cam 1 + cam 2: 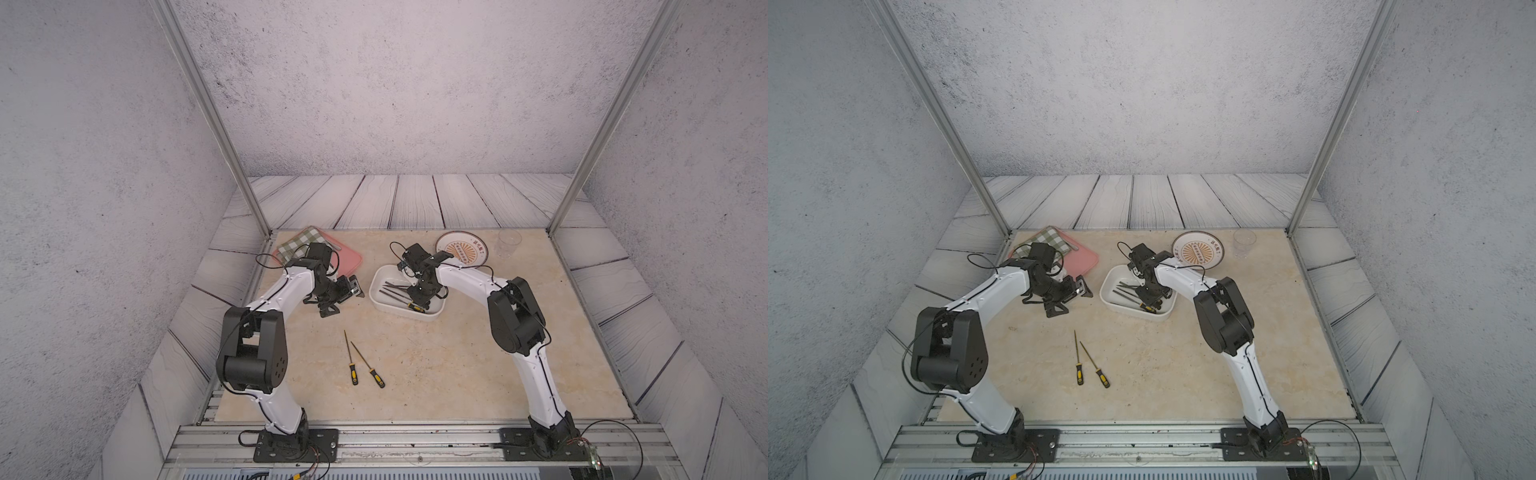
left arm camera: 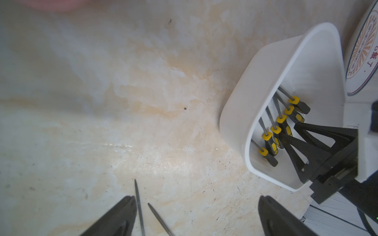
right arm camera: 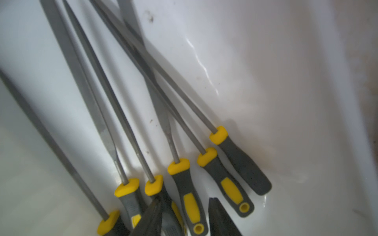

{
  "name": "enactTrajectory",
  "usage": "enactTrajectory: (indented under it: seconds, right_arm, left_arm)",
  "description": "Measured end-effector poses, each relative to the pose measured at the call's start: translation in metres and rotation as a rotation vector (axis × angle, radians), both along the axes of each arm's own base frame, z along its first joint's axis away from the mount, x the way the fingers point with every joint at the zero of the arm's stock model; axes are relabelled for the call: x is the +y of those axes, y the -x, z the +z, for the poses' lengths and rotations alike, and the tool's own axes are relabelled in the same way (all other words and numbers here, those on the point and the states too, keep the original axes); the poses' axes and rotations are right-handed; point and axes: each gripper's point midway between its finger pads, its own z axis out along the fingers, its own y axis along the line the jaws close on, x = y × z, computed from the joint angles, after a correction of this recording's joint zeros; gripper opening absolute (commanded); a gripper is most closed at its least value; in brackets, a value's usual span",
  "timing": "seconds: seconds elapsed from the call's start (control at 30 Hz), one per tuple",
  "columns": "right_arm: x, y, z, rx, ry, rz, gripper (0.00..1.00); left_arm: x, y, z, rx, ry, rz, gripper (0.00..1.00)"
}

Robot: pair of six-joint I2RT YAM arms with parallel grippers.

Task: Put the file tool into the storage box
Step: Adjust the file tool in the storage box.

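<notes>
Two loose files (image 1: 353,374) lie nearest, well apart from the box (image 1: 399,311). The left arm (image 1: 286,286) bends inward, the left gripper (image 2: 197,198) wide and empty beside the box; the right arm (image 1: 465,278) dips into the box, the right gripper (image 3: 185,199) narrow astride one handle (image 3: 191,202) among six files (image 2: 276,129), grip uncertain. The plate (image 1: 461,249) has red characters, unreadable.
</notes>
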Motion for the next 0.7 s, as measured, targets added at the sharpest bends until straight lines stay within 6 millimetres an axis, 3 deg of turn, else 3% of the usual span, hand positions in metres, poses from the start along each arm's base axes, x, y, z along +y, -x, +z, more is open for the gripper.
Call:
enactTrajectory:
  seconds: [0.27, 0.57, 0.7]
  right_arm:
    - [0.007, -0.001, -0.002, 0.018, -0.032, 0.027, 0.26]
    - [0.01, 0.014, -0.005, 0.062, -0.079, 0.057, 0.25]
    - [0.005, 0.025, -0.004, 0.082, -0.074, 0.072, 0.34]
  left_arm:
    - [-0.002, 0.001, 0.0, 0.001, 0.0, -0.005, 0.98]
    - [-0.006, 0.002, 0.0, 0.002, -0.001, -0.013, 0.98]
    - [-0.007, 0.003, 0.0, 0.004, 0.0, -0.013, 0.98]
